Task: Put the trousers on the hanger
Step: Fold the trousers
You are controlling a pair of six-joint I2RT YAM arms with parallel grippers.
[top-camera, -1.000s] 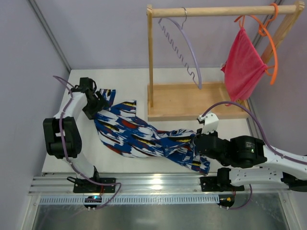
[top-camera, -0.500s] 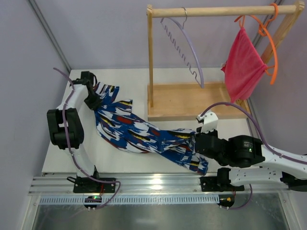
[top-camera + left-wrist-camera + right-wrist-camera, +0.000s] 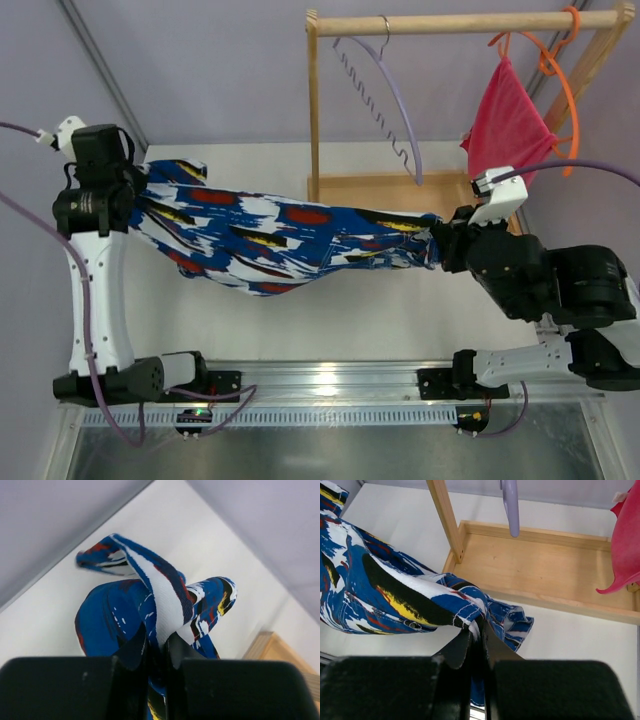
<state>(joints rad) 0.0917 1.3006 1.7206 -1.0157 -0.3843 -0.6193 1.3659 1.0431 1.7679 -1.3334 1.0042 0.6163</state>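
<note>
The trousers point(image 3: 285, 235), royal blue with white, red, black and yellow patches, hang stretched above the table between both arms. My left gripper point(image 3: 140, 200) is shut on their left end, where fabric bunches between the fingers point(image 3: 136, 650). My right gripper point(image 3: 438, 245) is shut on the right end, cloth pinched between its fingers point(image 3: 459, 649). The trousers point(image 3: 160, 600) point(image 3: 400, 595) sag a little in the middle. The lavender hanger point(image 3: 392, 105) with a wavy lower bar hangs by its silver hook from the wooden rail, behind and above the trousers; its tip point(image 3: 510, 505) shows in the right wrist view.
A wooden rack point(image 3: 460, 22) with a tray-like base point(image 3: 390, 205) point(image 3: 540, 565) stands at the back right. An orange hanger point(image 3: 560, 90) on the rail carries a pink-red cloth point(image 3: 505, 135) point(image 3: 625, 545). Walls close in left and right.
The left gripper closed on the trousers' left end. Both arms then rose and moved apart, lifting the trousers off the table and stretching them out.
</note>
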